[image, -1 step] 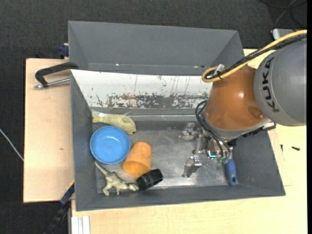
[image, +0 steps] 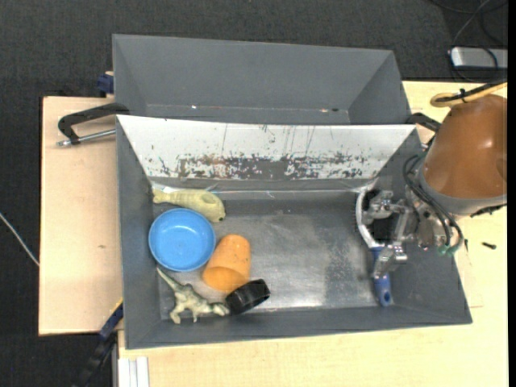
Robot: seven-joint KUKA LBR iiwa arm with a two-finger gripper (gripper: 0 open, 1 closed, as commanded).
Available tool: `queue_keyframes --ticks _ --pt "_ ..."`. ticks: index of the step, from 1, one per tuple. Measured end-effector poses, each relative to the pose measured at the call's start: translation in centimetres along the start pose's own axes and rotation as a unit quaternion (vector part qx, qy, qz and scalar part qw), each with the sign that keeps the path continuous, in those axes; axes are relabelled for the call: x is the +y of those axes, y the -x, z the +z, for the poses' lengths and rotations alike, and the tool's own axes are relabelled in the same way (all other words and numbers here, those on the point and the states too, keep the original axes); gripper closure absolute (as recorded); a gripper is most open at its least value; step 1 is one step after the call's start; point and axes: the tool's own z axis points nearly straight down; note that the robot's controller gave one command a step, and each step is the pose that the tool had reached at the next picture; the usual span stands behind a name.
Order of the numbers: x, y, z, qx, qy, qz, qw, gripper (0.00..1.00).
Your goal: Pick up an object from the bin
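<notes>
Hanging at 3 o'clock, where its arm enters the bin (image: 306, 244), the gripper (image: 382, 274), whether open or closed unclear, is well apart from the blue bowl (image: 181, 239) at 8 o'clock

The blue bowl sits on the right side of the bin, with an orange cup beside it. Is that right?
No: the blue bowl sits on the left side of the bin, with an orange cup beside it. The camera view shows this.
</notes>
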Motion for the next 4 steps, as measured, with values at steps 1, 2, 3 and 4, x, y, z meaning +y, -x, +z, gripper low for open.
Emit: queue_keyframes --ticks 1,2,3,4 --pt "-3.4 1.6 4.8 0.0007 0.003 -0.278 0.9607 0.0" --pt "-2.1 1.8 7.4 -0.0032 0.013 -0.585 0.811 0.0" --pt "-3.1 1.8 7.6 -0.0002 0.005 -0.584 0.8114 1.0" --pt "-2.6 2.7 -6.7 -0.003 0.0 -0.58 0.8147 1.0"
